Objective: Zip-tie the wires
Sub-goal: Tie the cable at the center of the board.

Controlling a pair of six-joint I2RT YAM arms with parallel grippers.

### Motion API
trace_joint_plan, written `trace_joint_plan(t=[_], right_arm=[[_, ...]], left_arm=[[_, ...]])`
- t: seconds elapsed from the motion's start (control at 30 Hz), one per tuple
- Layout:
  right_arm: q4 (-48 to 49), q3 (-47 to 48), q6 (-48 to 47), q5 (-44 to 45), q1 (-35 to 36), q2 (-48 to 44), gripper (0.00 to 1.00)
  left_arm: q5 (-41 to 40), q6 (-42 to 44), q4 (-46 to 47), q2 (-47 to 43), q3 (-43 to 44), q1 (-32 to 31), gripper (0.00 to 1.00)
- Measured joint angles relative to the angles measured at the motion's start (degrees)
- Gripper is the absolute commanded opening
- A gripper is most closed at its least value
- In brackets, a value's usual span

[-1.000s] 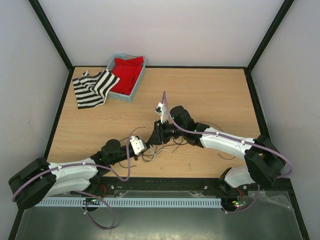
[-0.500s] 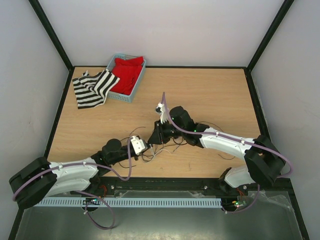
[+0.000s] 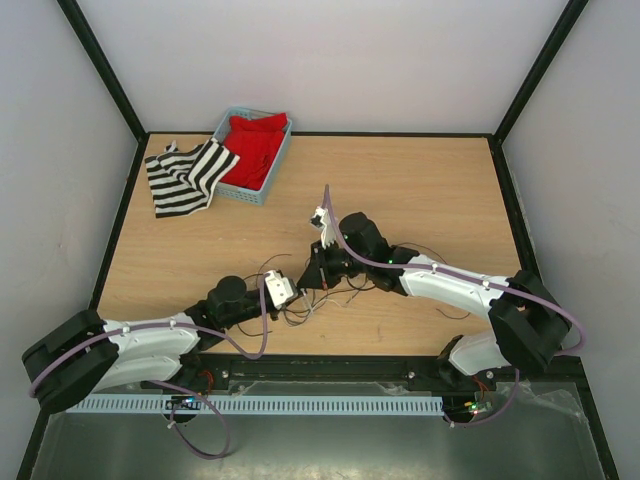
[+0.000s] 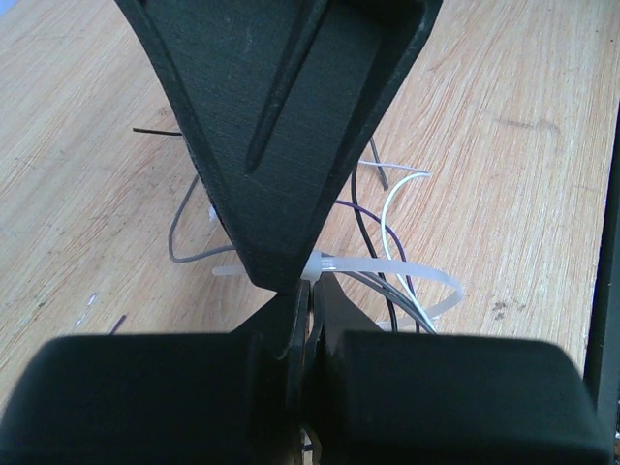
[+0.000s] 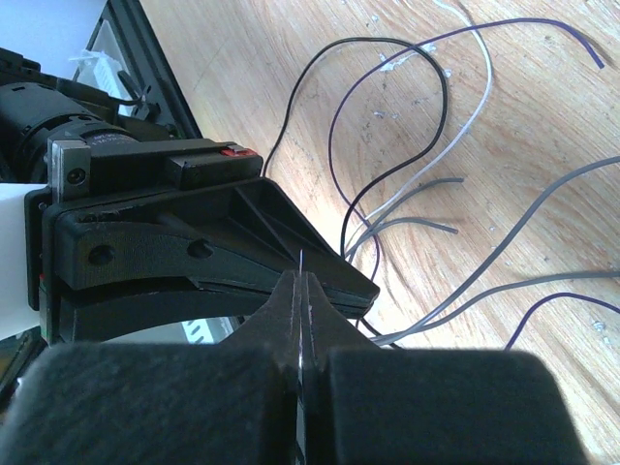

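The wires (image 3: 345,293) lie in loose loops on the wooden table (image 3: 420,190) between my two grippers; black, grey, purple and white strands show in the left wrist view (image 4: 386,208) and the right wrist view (image 5: 407,165). A translucent zip tie (image 4: 417,273) loops around several of them. My left gripper (image 4: 310,291) is shut at the zip tie's head. My right gripper (image 5: 302,281) is shut on a thin strip, the zip tie's tail, seen edge-on. In the top view the left gripper (image 3: 300,287) and the right gripper (image 3: 313,278) meet tip to tip.
A blue basket (image 3: 262,190) holding a red cloth (image 3: 255,145) stands at the back left, with a black-and-white striped cloth (image 3: 185,175) beside it. Loose wire ends trail toward the right arm (image 3: 450,280).
My left gripper has barely moved. The right gripper has barely moved. A wire loop has risen a little above the left gripper.
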Motion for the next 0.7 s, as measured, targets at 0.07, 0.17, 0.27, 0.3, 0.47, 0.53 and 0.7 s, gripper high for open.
trace_joint_plan(t=[0.07, 0.17, 0.27, 0.3, 0.47, 0.53, 0.7], right_arm=[[-0.07, 0.02, -0.28, 0.07, 0.0, 0.0, 0.0], [-1.97, 1.22, -1.7, 0.96, 0.0, 0.07, 0.0], [-4.68, 3.61, -4.28, 2.93, 0.15, 0.35, 0.0], [-5.42, 4.28, -5.01, 3.52, 0.17, 0.39, 0.0], [-7.89, 6.91, -8.11, 5.81, 0.48, 0.68, 0.0], [-8.2, 7.23, -9.01, 6.29, 0.48, 0.7, 0.0], [-8.35, 7.28, -10.99, 7.06, 0.48, 0.7, 0.0]], left_arm=[[-0.02, 0.0, 0.0, 0.0, 0.0, 0.0, 0.0], [-0.02, 0.0, 0.02, 0.0, 0.0, 0.0, 0.0], [-0.22, 0.0, 0.72, -0.31, 0.0, 0.02, 0.0], [-0.22, 0.0, 0.9, -0.61, 0.0, 0.0, 0.0], [-0.26, -0.09, 1.07, -2.49, -0.04, 0.07, 0.0], [-0.33, -0.11, 1.05, -3.39, -0.24, 0.07, 0.0], [-0.31, -0.11, 0.83, -5.29, -1.2, 0.07, 0.0]])
